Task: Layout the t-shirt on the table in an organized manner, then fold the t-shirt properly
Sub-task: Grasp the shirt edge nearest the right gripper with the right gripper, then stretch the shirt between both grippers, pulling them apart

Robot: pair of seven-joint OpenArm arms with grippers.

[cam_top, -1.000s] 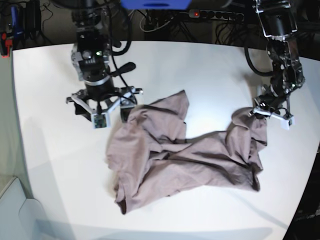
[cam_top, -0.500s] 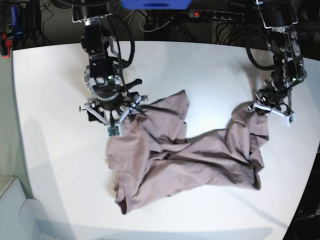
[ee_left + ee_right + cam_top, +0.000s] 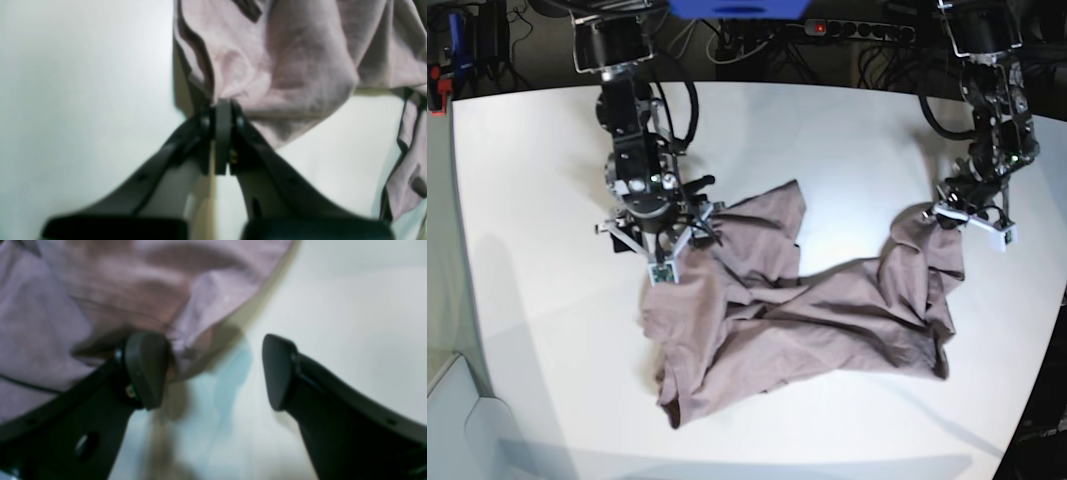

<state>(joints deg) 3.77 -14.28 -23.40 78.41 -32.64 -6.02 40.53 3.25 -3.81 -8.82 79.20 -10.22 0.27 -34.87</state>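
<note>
We see one t-shirt [image 3: 797, 315] lying crumpled across the near middle of the white table [image 3: 527, 330], its nearest corner reaching toward the front edge and its bulk running back to both arms. There are two arms. The right gripper [image 3: 663, 243] points straight down at the shirt's far left edge; in its wrist view the jaws stand wide apart, one fingertip [image 3: 146, 368] against the cloth, the other over bare tabletop, nothing held. Farther back on the other side, the left gripper [image 3: 950, 212] hangs from a bent arm, its jaws pinched tight on a fold of the shirt [image 3: 283, 66], lifting that corner slightly off the table.
</note>
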